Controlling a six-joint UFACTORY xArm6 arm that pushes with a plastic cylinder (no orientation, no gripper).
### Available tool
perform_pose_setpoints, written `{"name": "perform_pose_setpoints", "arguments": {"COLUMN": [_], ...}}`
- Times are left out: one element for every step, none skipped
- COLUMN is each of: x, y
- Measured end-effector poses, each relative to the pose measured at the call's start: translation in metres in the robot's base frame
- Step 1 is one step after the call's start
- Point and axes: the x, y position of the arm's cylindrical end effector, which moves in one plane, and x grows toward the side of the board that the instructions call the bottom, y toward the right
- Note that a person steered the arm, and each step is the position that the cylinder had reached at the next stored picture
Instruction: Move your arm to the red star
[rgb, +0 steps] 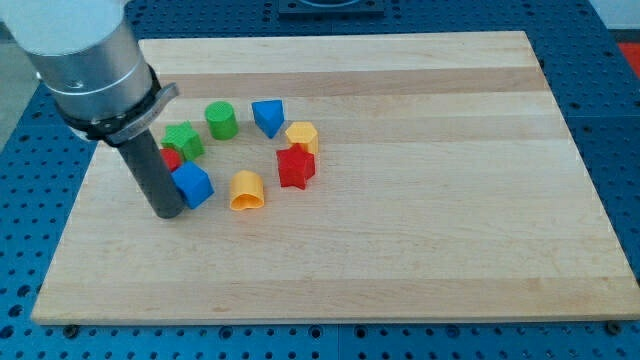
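Note:
The red star (296, 166) lies near the board's middle, just below a yellow block (301, 136). My tip (168, 213) rests on the board at the view's left, touching the left side of a blue cube (192, 185). The red star is well to the right of my tip, beyond a yellow half-round block (245, 191). A small red block (171, 158) shows partly behind the rod.
A green star-like block (183, 139), a green cylinder (221, 120) and a blue wedge-shaped block (267, 117) lie above the cluster. The wooden board (420, 230) sits on a blue perforated table.

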Motion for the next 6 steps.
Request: {"name": "perform_pose_setpoints", "arguments": {"x": [0.010,0.062,0.074,0.074,0.073,0.063], "y": [-0.004,0.026,0.128,0.180,0.188,0.279]}}
